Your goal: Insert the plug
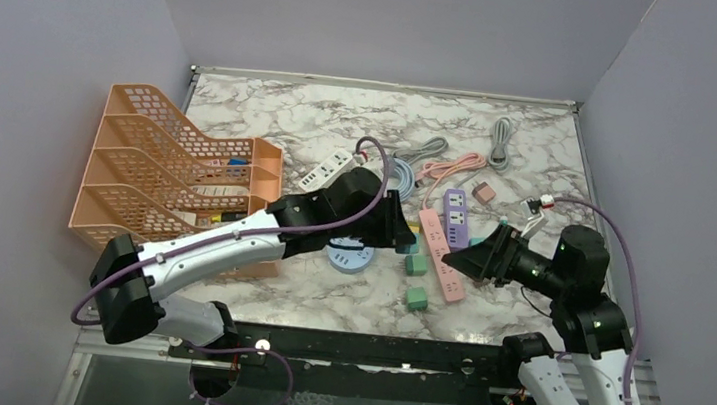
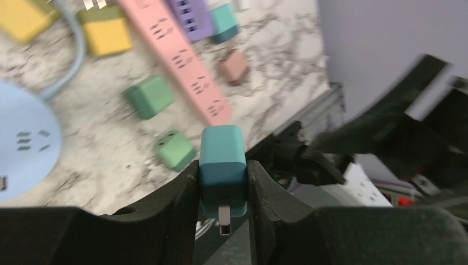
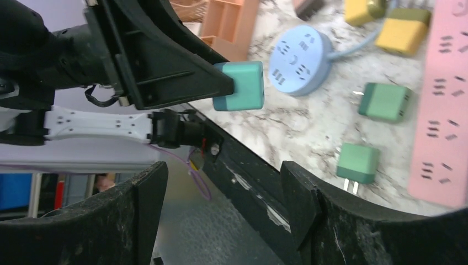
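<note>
Left gripper (image 2: 222, 172) is clamped on the teal plug (image 2: 222, 148) by its sides, holding it in the air above the marble table (image 2: 99, 138). One metal prong points back at the wrist; the rest is hidden. Blur smears the pink power strip (image 2: 187, 61). Right gripper (image 3: 223, 185) gapes wide and empty, facing the plug.

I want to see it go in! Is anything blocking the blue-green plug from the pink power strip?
Nothing visible does. The left hand holds the plug up in open air, and the pink power strip lies bare just past it. Two green plugs sit beside the strip, not on it.
</note>
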Tool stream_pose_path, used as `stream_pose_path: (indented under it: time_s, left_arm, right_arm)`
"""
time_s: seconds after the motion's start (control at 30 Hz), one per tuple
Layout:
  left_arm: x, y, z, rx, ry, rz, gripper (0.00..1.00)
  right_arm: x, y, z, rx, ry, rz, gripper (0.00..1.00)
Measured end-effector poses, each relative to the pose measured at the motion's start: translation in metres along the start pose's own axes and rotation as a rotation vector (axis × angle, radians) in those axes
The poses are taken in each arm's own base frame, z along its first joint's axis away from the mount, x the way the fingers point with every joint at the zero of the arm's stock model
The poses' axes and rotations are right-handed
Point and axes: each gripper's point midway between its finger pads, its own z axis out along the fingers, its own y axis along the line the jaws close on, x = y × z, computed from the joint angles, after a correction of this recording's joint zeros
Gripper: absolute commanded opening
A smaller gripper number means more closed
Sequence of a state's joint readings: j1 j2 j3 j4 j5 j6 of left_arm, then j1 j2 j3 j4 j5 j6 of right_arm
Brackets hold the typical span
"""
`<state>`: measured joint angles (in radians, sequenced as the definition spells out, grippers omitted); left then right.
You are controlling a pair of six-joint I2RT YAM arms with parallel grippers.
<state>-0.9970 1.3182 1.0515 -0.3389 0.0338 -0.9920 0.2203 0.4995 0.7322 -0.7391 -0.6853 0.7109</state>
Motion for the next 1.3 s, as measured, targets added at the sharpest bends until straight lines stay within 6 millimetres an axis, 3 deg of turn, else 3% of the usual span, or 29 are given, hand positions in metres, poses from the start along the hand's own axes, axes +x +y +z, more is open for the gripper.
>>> stream_pose_path:
  time_s: [0.13,0.27,0.43,0.63,0.83,0.9,1.1,1.23,1.3]
  left_arm:
    - [-0.023,-0.058,-0.03,0.198,-0.036,0.089,0.18]
    - [-0.033,-0.102,-0.06,0.373,-0.052,0.147,0.17]
    - [-0.036,-0.136,-0.083,0.527,-0.046,0.185,0.17]
    - [-0.038,-0.15,-0.093,0.608,-0.04,0.198,0.16]
    - [-0.04,-0.16,-0.101,0.667,-0.054,0.208,0.16]
    - [-0.04,-0.161,-0.104,0.682,-0.061,0.21,0.16]
    - [-0.04,-0.16,-0.104,0.701,-0.071,0.21,0.16]
    - [-0.039,-0.16,-0.103,0.711,-0.074,0.203,0.16]
    - [-0.04,-0.161,-0.103,0.717,-0.078,0.201,0.16]
  right_arm:
    - [-0.011,0.025,0.0,-0.111,-0.022,-0.015,0.75]
    - [-0.025,0.051,-0.004,-0.215,-0.057,-0.042,0.74]
    - [-0.039,0.073,-0.001,-0.316,-0.051,-0.047,0.64]
    - [-0.046,0.093,-0.003,-0.421,-0.019,-0.053,0.41]
    - [-0.047,0.111,-0.011,-0.505,-0.005,-0.065,0.27]
    - [-0.047,0.113,-0.012,-0.525,-0.003,-0.065,0.26]
    - [-0.045,0.115,-0.011,-0.572,0.029,-0.044,0.38]
    - [-0.047,0.117,-0.01,-0.587,0.042,-0.037,0.37]
    - [-0.048,0.117,-0.009,-0.595,0.049,-0.039,0.27]
